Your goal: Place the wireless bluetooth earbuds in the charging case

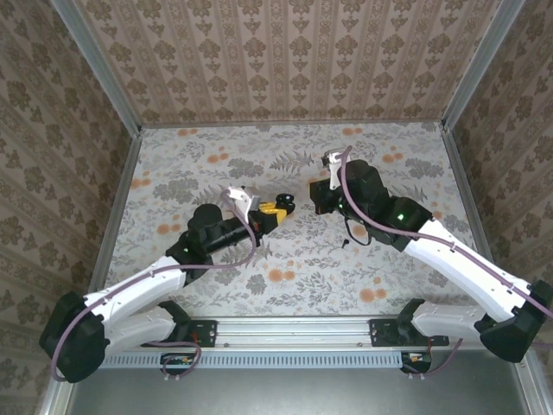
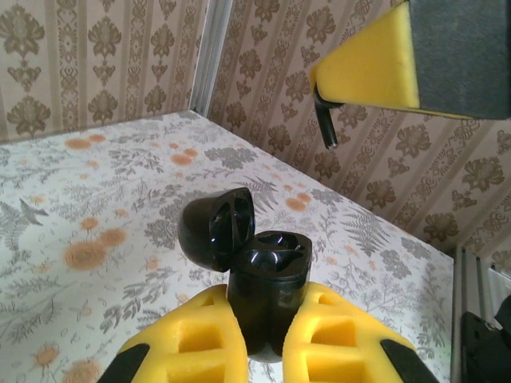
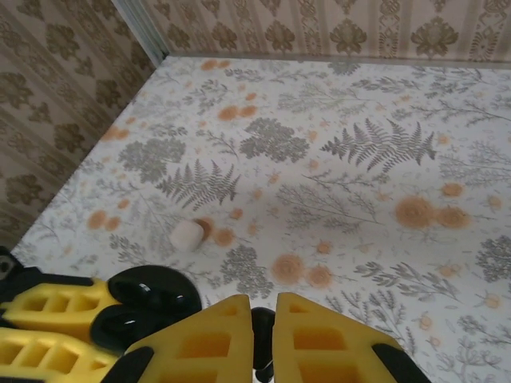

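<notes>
Right gripper (image 3: pixel 263 319), clamped on a black earbud (image 2: pixel 326 120), hovers just right of the open charging case (image 2: pixel 267 263) that the left gripper (image 2: pixel 267 313) clamps.

- This is a robot test cell in a lab, not a lived-in room. Two white-and-black jointed robot arms, the left (image 1: pixel 143 290) and the right (image 1: pixel 471 259), are bolted to a silver aluminium rail (image 1: pixel 294 330) along the desk's near edge.
- The flat desk with a grey-leaf and orange-flower print (image 1: pixel 294 268) is boxed in along its left, far and right edges. The box is made of upright panels with a beige damask wallpaper pattern (image 1: pixel 285 52).
- Bare silver aluminium frame posts rise at the far-left corner (image 1: pixel 99 65) and the far-right corner (image 1: pixel 484 60), where the panels meet.
- Thin purple cables (image 1: pixel 343 177) run exposed along the arms.
- A grey slotted strip (image 1: pixel 285 357) lies just below the rail.
</notes>
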You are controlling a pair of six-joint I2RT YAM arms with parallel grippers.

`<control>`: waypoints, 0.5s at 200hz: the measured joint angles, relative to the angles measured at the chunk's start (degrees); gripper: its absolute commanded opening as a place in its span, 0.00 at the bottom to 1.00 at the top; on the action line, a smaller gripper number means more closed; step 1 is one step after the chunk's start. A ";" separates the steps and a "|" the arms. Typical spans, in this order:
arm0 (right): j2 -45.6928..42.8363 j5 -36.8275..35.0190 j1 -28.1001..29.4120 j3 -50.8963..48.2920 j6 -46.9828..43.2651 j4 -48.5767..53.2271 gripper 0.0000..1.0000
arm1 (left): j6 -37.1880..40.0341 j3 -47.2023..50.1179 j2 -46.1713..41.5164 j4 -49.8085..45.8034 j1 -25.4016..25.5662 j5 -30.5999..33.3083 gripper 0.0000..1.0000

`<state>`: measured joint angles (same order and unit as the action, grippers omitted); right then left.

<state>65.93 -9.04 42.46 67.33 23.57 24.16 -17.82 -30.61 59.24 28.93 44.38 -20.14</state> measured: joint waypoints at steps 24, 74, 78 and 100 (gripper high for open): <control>-0.55 -0.02 1.33 -1.92 1.60 -3.45 0.09 | 0.72 -0.81 1.01 1.03 0.57 1.18 0.00; -0.02 0.02 3.17 -3.06 3.32 -6.60 0.09 | 1.18 -0.83 1.05 1.18 0.66 2.23 0.00; 0.13 0.04 3.26 -3.06 3.48 -6.88 0.09 | 1.18 -0.83 1.05 1.16 0.66 2.27 0.00; 1.25 0.37 3.96 -3.04 3.50 -7.76 0.09 | 1.18 -0.83 1.05 1.16 0.66 2.51 0.00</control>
<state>67.18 -8.67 46.41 64.29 27.07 16.40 -16.64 -31.44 60.29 30.09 45.04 -17.63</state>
